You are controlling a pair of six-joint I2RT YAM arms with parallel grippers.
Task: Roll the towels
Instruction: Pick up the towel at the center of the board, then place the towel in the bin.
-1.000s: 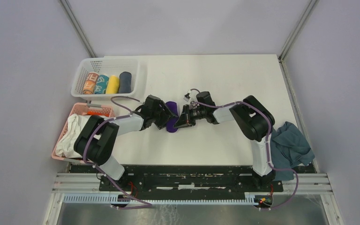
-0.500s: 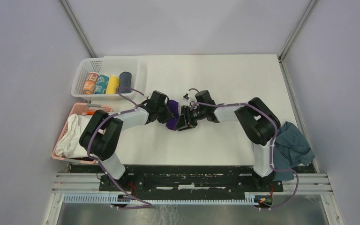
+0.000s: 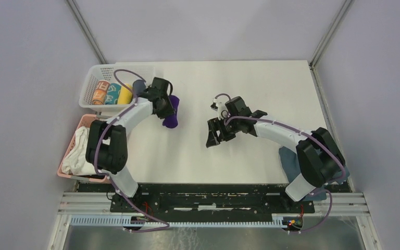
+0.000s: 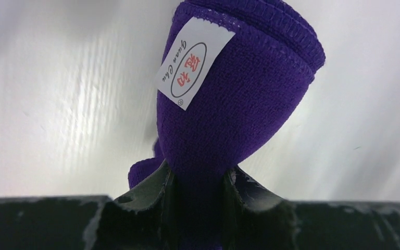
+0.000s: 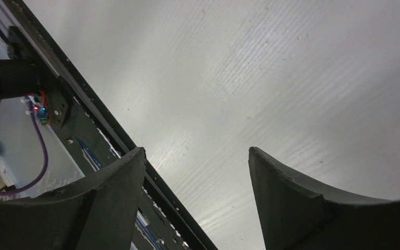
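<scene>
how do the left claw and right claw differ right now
The left claw is shut on the rolled purple towel; the right claw is open and holds nothing. The left claw is beside the white basket; the right claw is over bare table near the middle. Both have dark fingers.

We see a white table [image 3: 260,83] carrying a white basket [image 3: 89,86] at its far left corner and a pink basket [image 3: 83,124] just nearer along the left edge. At the near right edge we make out a slate-grey towel [image 3: 290,160], largely hidden from us.
</scene>
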